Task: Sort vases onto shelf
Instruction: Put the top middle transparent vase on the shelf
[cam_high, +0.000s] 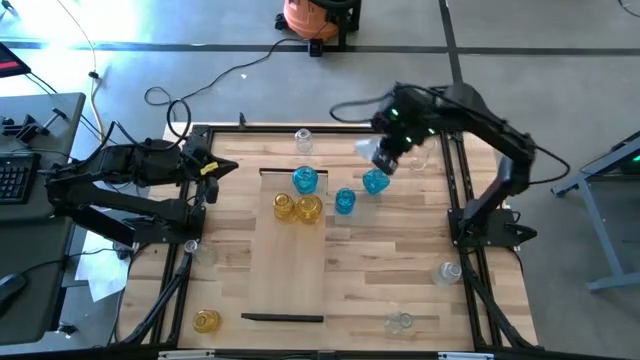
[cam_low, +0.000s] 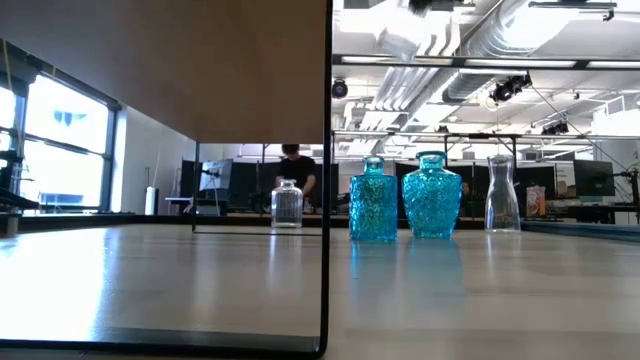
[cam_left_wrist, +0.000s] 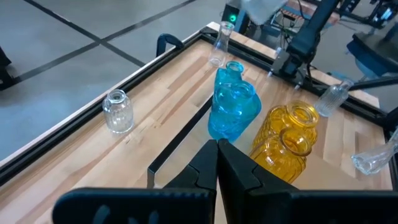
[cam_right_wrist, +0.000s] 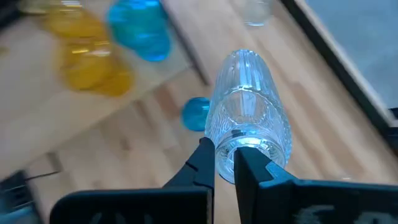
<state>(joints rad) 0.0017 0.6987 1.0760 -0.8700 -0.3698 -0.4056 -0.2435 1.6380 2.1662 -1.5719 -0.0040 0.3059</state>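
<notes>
So the right gripper (cam_right_wrist: 225, 163) is up over the far right part of the bench (cam_high: 400, 270), jaws pinched tight on the rim of a clear ribbed vase (cam_right_wrist: 247, 109), which hangs off them tilted rather than upright. Gripping by the neck makes sense to me since the body looks too fat for those fingers, though a thin glass lip seems a slippery thing to trust.

The shelf (cam_high: 290, 270) is the pale panel raised on a black frame over the middle of the bench. At its far end there's one blue vase (cam_high: 305, 180) with two yellow vases (cam_high: 296, 208) touching each other just in front of it, so it looks like colours are being grouped. Two more blue ones sit just off the shelf's right edge on the bench: one (cam_high: 344, 201) beside the yellow pair, another (cam_high: 375, 183) right under the held vase.

Still scattered: a clear vase (cam_high: 303, 140) by the far edge, a yellow one (cam_high: 206, 321) at the near left corner, and clear ones at the near right (cam_high: 400, 322) and right edge (cam_high: 449, 272).

Left gripper (cam_left_wrist: 217, 163) waits at the bench's far left side, jaws shut on nothing, pointing toward the shelf

My guess is the clear one wants its own patch of shelf, set down gently
</notes>
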